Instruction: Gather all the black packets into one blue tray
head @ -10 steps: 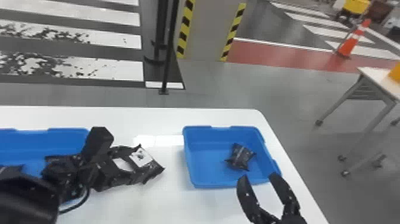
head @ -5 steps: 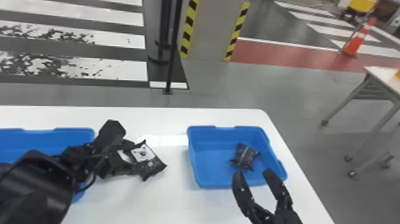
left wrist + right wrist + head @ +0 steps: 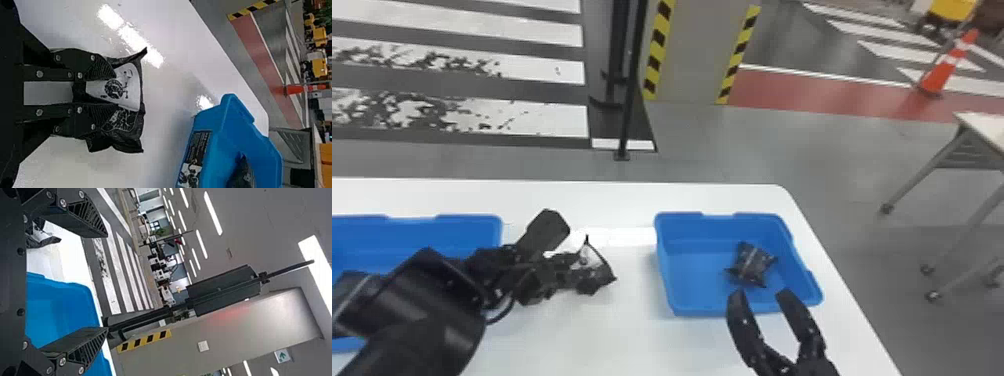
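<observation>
And here at 7 o'clock in the head view, the left gripper (image 3: 572,272) has a black packet (image 3: 594,279) pinched fast between its two fingers! The left wrist view backs it up: jaws closed on the packet, a pale printed panel showing between them, dark wrapper poking out past the tips. Whether that packet touches the table (image 3: 612,345) below, I can't tell from where I stand.

Over to 5 o'clock, the right tray (image 3: 677,306), blue, with a second packet (image 3: 752,265) lying inside, a touch to the 3 o'clock side of the tray's middle. From the pinched packet, that tray is at 3 o'clock, the two apart with white tabletop between them.

The right gripper (image 3: 761,296) is out at 5 o'clock too, its jaws spread wide, the tips showing against the tray's 6 o'clock rim. The right wrist view agrees: fingers well apart.

Round to between 8 and 9 o'clock, there's the left tray (image 3: 469,222), blue as well, with the left arm (image 3: 422,310) cutting across our view of it; I can't make out what it holds. Beyond the table, an orange cone (image 3: 943,70) stands at 2 o'clock, and a striped-edged pillar (image 3: 694,55) rises near 12.
</observation>
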